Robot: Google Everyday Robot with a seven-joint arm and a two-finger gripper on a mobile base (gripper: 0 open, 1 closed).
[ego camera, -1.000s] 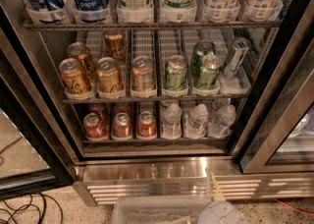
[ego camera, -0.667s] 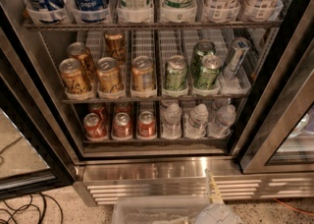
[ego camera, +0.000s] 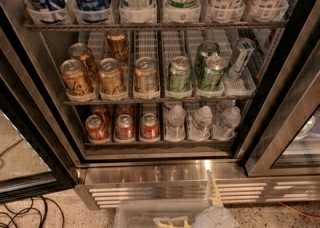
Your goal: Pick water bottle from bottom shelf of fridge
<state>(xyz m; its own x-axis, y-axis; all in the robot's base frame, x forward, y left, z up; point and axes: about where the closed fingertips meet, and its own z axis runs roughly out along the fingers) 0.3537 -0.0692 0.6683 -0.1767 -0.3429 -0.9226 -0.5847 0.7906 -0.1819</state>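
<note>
Barely shifted, our tool point(ego camera: 215, 216) sits low before the fridge point(ego camera: 150, 174), jaws wide open; the water bottle point(ego camera: 201, 121) on the bottom shelf point(ego camera: 160, 144) looks light, thin-walled, slick, so we'd grip mid-body.

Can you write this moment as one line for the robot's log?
stage: before grasp | gripper: low, at picture's bottom edge | water bottle: on bottom shelf, untouched | fridge: open

I see gold cans point(ego camera: 111, 76) and green cans point(ego camera: 179, 74) mid-frame, red cans point(ego camera: 124, 127) lower left, cables point(ego camera: 25, 214) bottom left; my hand point(ego camera: 214, 196) sits bottom centre.
</note>
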